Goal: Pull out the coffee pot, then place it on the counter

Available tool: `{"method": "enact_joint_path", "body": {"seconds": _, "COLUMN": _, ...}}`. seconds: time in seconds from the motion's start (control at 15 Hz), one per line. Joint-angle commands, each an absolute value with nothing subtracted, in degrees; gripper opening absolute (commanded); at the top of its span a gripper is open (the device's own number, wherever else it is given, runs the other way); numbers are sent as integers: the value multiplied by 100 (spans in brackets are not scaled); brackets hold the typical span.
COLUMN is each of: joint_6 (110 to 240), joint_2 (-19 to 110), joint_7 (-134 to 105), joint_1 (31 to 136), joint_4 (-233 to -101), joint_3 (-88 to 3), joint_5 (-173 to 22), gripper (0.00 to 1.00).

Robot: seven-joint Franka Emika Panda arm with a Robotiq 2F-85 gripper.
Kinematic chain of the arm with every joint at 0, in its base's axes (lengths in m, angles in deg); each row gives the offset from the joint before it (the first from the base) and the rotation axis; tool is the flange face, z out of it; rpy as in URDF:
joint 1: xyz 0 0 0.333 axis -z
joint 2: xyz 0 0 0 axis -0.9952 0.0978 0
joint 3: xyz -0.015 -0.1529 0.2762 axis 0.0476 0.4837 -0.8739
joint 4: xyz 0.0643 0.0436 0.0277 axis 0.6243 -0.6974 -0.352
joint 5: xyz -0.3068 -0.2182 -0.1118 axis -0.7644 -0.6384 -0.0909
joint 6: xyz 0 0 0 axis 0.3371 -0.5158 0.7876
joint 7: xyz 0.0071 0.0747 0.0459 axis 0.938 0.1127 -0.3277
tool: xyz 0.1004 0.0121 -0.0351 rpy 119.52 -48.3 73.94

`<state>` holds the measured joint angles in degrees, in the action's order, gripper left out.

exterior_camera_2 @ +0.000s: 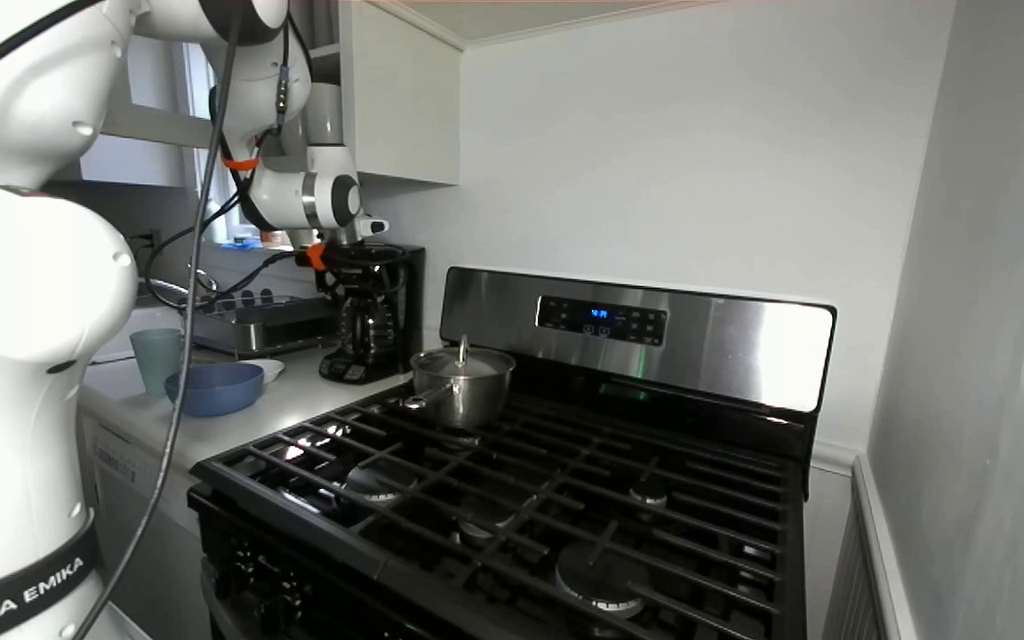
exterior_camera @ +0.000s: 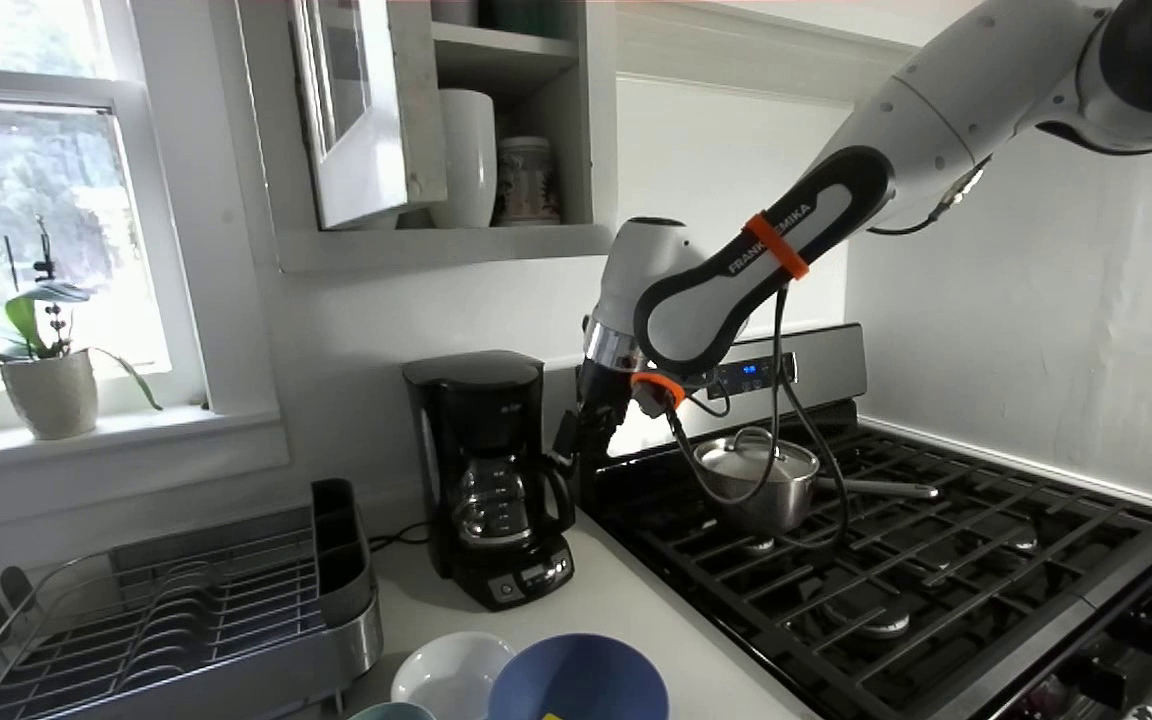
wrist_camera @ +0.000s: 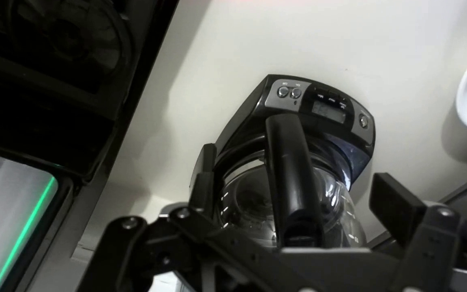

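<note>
In an exterior view, a dish rack [exterior_camera: 266, 662] stood lower left; left of centre, the glass coffee pot [exterior_camera: 493, 505] sat in the coffee maker [exterior_camera: 496, 420] on the counter [exterior_camera: 626, 605]. The fingers [wrist_camera: 397, 200], wide apart and holding nothing, flanked the pot's handle [wrist_camera: 292, 172] in the wrist view. At right, a saucepan [exterior_camera: 771, 503] rested on the gas stove [exterior_camera: 936, 565].

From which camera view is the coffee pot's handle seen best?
The wrist view: the handle appears large and close. In an exterior view, the handle looks smaller; in an exterior view, I cannot separate it from the coffee maker.
</note>
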<state>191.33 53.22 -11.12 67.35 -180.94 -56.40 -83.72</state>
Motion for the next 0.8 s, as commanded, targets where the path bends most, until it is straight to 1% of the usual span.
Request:
{"method": "enact_joint_path", "body": {"seconds": 0.0, "joint_6": 19200, "joint_2": 5841, "joint_7": -988, "joint_1": 6435, "joint_4": -17494, "joint_3": -5431, "joint_5": -8550, "gripper": 100}}
{"method": "enact_joint_path", "body": {"seconds": 0.53, "joint_6": 19139, "joint_2": 6433, "joint_7": -922, "joint_1": 6035, "joint_4": -16743, "joint_3": -5039, "joint_5": -8716, "gripper": 100}}
{"method": "enact_joint_path", "body": {"seconds": 0.6, "joint_6": 19124, "joint_2": 6477, "joint_7": -915, "joint_1": 5999, "joint_4": -16683, "joint_3": -4993, "joint_5": -8741, "gripper": 75}}
{"method": "enact_joint_path", "body": {"seconds": 0.67, "joint_6": 19118, "joint_2": 6510, "joint_7": -915, "joint_1": 5971, "joint_4": -16640, "joint_3": -4964, "joint_5": -8760, "gripper": 74}}
{"method": "enact_joint_path", "body": {"seconds": 0.73, "joint_6": 19114, "joint_2": 6540, "joint_7": -922, "joint_1": 5953, "joint_4": -16598, "joint_3": -4939, "joint_5": -8771, "gripper": 66}}
